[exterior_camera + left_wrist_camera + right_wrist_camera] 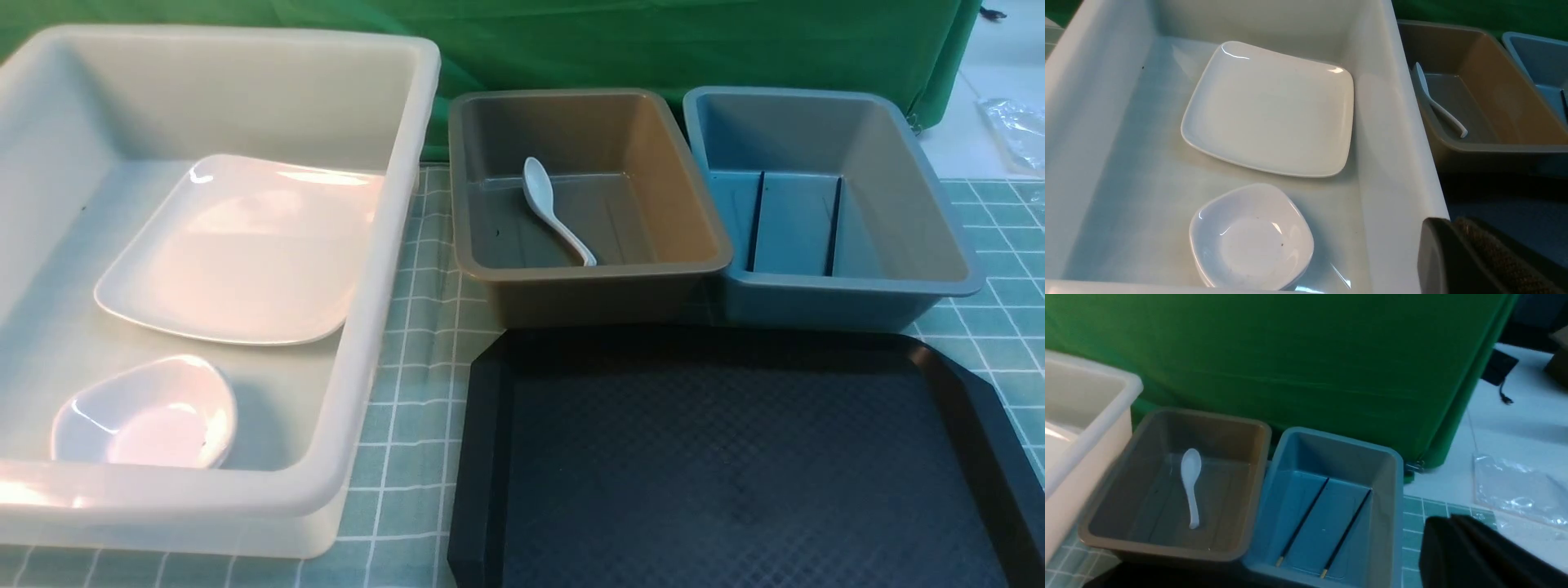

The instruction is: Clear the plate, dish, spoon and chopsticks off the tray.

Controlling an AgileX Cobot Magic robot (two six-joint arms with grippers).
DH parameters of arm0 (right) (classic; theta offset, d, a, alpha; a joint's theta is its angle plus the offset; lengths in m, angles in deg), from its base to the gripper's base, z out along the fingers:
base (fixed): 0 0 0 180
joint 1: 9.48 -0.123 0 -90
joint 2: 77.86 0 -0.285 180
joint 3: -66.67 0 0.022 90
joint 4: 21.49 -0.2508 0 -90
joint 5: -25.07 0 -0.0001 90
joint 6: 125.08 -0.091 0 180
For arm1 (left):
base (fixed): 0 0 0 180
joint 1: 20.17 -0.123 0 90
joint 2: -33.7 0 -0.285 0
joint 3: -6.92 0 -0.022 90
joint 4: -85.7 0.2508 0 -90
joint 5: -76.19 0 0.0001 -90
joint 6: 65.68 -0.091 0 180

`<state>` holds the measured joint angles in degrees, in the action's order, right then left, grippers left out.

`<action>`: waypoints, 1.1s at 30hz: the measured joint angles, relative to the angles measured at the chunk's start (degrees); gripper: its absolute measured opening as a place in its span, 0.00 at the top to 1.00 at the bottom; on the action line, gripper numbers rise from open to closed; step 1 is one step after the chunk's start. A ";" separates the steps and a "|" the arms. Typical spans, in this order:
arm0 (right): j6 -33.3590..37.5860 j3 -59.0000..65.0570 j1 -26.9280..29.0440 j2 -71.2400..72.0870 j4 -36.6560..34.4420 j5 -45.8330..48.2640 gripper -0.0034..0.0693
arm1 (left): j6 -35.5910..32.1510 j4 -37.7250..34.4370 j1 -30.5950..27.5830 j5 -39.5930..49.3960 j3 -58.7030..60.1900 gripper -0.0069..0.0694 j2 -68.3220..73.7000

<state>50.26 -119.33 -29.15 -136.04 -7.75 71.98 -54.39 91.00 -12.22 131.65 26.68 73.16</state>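
The black tray [735,457] lies bare at the front right. The large white plate [245,253] and a small white dish [147,412] lie in the white bin [384,269]; both also show in the left wrist view, the plate [1269,110] and the dish [1251,237]. The white spoon [555,210] lies in the brown bin [588,269]. The black chopsticks [755,220] lie apart in the blue bin [906,245]. Neither arm shows in the front view. My left gripper [1449,222] is shut and empty, held high in front of the bins. My right gripper [1449,520] is shut and empty, held high above the table.
A green checked cloth [408,392] covers the table. A green backdrop [653,41] hangs behind the bins. A clear plastic bag [1515,490] lies on the white surface to the far right. The three bins stand in a row behind and left of the tray.
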 joint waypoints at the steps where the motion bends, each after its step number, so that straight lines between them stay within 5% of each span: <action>1: -1.71 5.52 0.00 4.68 0.41 -2.78 0.92 | -0.24 -0.38 0.00 -0.38 0.00 0.89 0.00; 7: -11.60 37.55 0.00 27.69 5.59 -25.58 0.92 | -4.25 -5.29 0.00 -1.21 0.00 0.89 0.00; 13: -13.85 55.92 0.00 39.44 6.76 -46.91 0.92 | -9.35 -10.09 0.00 -0.96 0.00 0.89 0.00; 33: -13.73 60.08 0.00 41.83 6.81 -52.31 0.71 | -9.94 -13.15 0.00 1.05 0.00 0.89 0.00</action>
<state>36.53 -59.24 -29.15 -94.21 -0.95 19.67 -64.33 77.85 -12.22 132.69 26.68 73.16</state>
